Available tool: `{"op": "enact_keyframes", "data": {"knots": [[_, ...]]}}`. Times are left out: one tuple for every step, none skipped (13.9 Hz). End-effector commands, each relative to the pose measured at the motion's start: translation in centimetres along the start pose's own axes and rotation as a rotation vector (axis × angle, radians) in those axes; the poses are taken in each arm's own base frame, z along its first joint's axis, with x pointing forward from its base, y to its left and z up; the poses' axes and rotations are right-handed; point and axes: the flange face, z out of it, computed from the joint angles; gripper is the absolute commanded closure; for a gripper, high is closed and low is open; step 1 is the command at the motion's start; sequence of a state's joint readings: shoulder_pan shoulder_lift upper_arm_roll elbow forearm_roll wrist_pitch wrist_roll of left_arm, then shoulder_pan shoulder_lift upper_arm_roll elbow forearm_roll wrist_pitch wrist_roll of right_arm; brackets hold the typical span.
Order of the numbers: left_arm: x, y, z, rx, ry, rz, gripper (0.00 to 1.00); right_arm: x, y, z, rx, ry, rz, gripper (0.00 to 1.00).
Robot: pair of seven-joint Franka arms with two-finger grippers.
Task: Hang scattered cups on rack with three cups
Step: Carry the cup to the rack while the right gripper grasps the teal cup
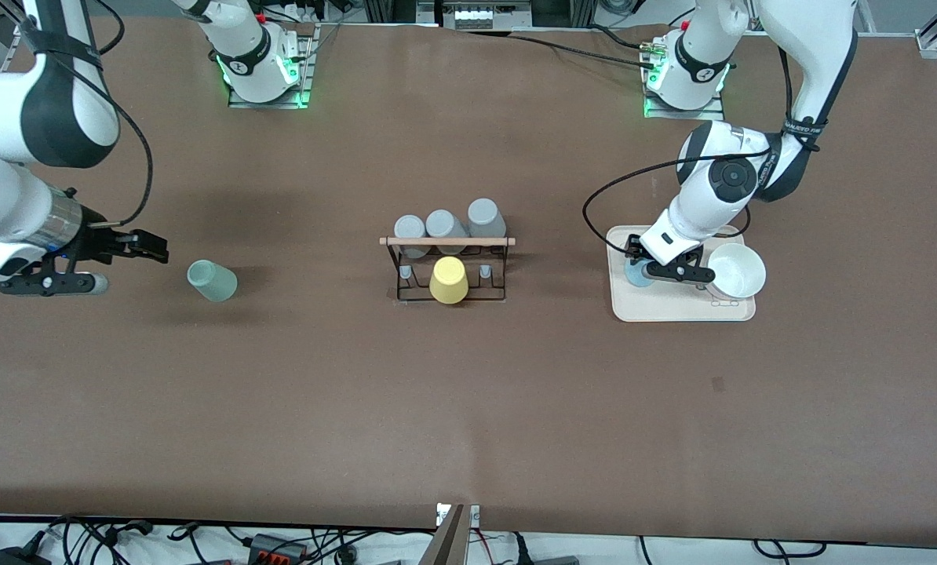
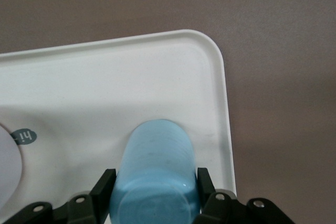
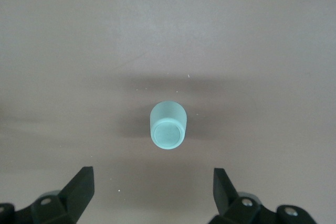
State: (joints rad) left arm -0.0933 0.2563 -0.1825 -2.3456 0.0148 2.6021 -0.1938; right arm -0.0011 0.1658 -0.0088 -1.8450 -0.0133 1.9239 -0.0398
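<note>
The light blue cup [image 2: 157,161] is on the beige tray [image 2: 105,87], its base toward the left wrist camera. My left gripper [image 2: 155,187] is shut on it, one finger on each side; in the front view the gripper [image 1: 643,271] is low over the tray. The mint green cup [image 1: 212,281] stands upside down on the table toward the right arm's end. My right gripper [image 1: 151,251] is open and empty well above it, facing its base [image 3: 168,126]. The black wire rack [image 1: 447,294] with a wooden rod [image 1: 447,242] stands mid-table.
Three grey cups [image 1: 445,226] and a yellow cup [image 1: 448,280] sit upside down on the rack. A white bowl [image 1: 737,271] stands on the beige tray [image 1: 672,310] beside my left gripper. A black cable loops from the left arm over the table.
</note>
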Motion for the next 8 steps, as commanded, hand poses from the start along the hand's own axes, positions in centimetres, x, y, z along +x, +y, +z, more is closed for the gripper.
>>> {"op": "enact_keyframes", "data": {"knots": [[1.2, 0.2, -3.7, 0.011, -0.008, 0.0, 0.66, -0.5, -0.4, 1.9, -0.016, -0.018, -0.006, 0.0], [2.8, 0.7, -5.9, 0.014, -0.019, 0.003, 0.66, -0.3, -0.3, 2.9, -0.015, -0.033, -0.004, 0.0], [4.5, 1.2, -8.4, 0.018, -0.037, 0.005, 0.66, 0.1, -0.3, 3.7, -0.016, -0.032, -0.005, 0.0], [6.2, 2.1, -10.9, 0.016, -0.045, 0.012, 0.68, 0.4, -0.3, 4.5, -0.017, -0.038, -0.006, 0.0], [8.0, 3.4, -13.1, 0.01, -0.061, 0.022, 0.69, 0.7, -0.3, 5.4, -0.021, -0.041, -0.008, 0.0], [9.4, 4.9, -15.0, 0.001, -0.065, 0.037, 0.69, 1.1, -0.2, 6.5, -0.031, -0.037, -0.013, 0.0], [10.5, 6.4, -16.4, -0.01, -0.056, 0.054, 0.69, 1.5, 0.1, 7.8, -0.03, -0.043, -0.009, 0.0], [11.4, 8.5, -17.9, -0.021, -0.025, 0.063, 0.69, 1.9, 0.3, 9.2, -0.029, -0.052, -0.005, 0.0]]}}
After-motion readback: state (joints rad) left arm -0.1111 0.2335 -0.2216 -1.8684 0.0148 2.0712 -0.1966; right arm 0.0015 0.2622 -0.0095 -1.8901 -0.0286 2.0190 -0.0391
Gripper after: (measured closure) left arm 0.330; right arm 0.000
